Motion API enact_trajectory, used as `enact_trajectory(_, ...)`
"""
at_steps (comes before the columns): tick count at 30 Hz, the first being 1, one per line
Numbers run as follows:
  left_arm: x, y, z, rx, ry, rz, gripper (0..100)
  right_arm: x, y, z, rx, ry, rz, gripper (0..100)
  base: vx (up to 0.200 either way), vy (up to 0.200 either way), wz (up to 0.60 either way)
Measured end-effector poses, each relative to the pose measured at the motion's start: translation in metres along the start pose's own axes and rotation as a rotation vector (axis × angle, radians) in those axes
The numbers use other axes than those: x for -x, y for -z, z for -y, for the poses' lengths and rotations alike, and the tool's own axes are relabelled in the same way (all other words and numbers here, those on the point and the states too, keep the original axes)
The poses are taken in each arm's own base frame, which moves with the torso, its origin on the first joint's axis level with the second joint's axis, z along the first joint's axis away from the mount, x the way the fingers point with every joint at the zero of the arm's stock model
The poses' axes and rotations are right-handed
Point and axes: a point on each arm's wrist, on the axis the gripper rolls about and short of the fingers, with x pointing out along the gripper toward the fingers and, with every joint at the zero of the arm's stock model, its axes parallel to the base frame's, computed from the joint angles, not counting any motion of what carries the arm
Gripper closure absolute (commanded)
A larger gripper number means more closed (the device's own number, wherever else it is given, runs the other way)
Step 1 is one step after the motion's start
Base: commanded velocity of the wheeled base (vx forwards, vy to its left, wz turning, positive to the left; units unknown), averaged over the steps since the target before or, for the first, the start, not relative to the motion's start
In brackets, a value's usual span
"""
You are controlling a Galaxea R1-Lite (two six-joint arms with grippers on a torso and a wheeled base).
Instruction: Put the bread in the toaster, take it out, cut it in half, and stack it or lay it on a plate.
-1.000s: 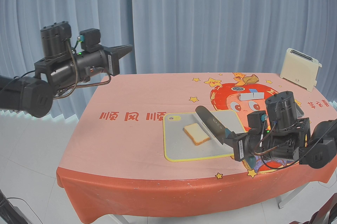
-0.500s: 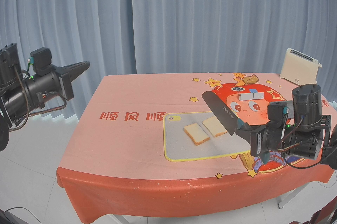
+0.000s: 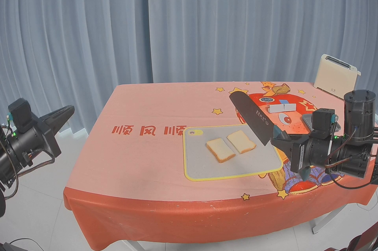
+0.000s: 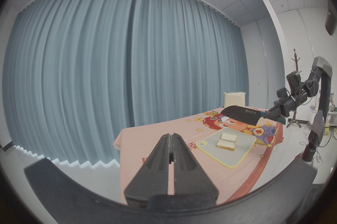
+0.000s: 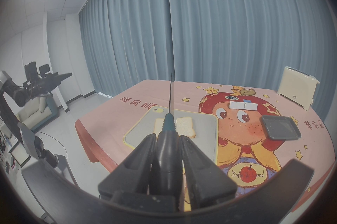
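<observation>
Two bread halves point(image 3: 220, 149) point(image 3: 241, 141) lie side by side, slightly apart, on the grey yellow-rimmed cutting board point(image 3: 197, 171). My right gripper point(image 3: 280, 138) is shut on the handle of a black knife point(image 3: 252, 118), whose blade hangs above the board's right end, clear of the bread. In the right wrist view the knife point(image 5: 171, 94) is seen edge-on, pointing past the bread point(image 5: 184, 126) toward the curtain. My left gripper point(image 3: 65, 111) hangs off the table's left side, shut and holding nothing point(image 4: 172, 151). The cream toaster point(image 3: 336, 76) stands at the far right corner.
A dark rectangular plate point(image 5: 281, 127) lies on the tablecloth right of the board, partly hidden behind my right arm in the head view. A small white and blue block point(image 3: 282, 107) sits behind the knife. The table's left half point(image 3: 134, 153) is bare.
The right arm lifted the knife up and back to the right, uncovering the second bread half. The left arm swung down and left, away from the table.
</observation>
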Motion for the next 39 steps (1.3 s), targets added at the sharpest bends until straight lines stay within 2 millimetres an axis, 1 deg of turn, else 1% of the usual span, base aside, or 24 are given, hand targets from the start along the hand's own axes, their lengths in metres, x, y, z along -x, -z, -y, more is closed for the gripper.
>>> enact_trajectory(5, 0.026, 0.021, 0.001, -0.017, -0.058, -0.002, 100, 0.003, -0.001, -0.001, 0.005, -0.003, 0.007, 100, 0.0, 0.0, 0.0)
enact_trajectory(11, 0.061, 0.047, 0.01, -0.028, -0.117, -0.021, 100, 0.004, -0.001, -0.001, 0.008, -0.005, 0.013, 100, 0.0, 0.0, 0.0)
enact_trajectory(17, 0.087, 0.049, 0.015, -0.071, -0.202, 0.019, 100, 0.008, -0.003, -0.001, 0.008, -0.008, 0.027, 100, 0.0, 0.0, 0.0)
enact_trajectory(23, 0.105, 0.054, 0.024, -0.075, -0.232, 0.009, 100, 0.014, -0.007, -0.001, 0.004, -0.012, 0.053, 100, 0.0, 0.0, 0.0)
enact_trajectory(32, 0.135, 0.075, 0.045, -0.069, -0.232, -0.078, 100, 0.022, -0.01, 0.0, 0.001, -0.016, 0.08, 100, 0.0, 0.0, 0.0)
enact_trajectory(39, 0.161, 0.101, 0.063, -0.073, -0.25, -0.142, 100, 0.025, -0.012, 0.0, 0.0, -0.018, 0.094, 100, 0.0, 0.0, 0.0)
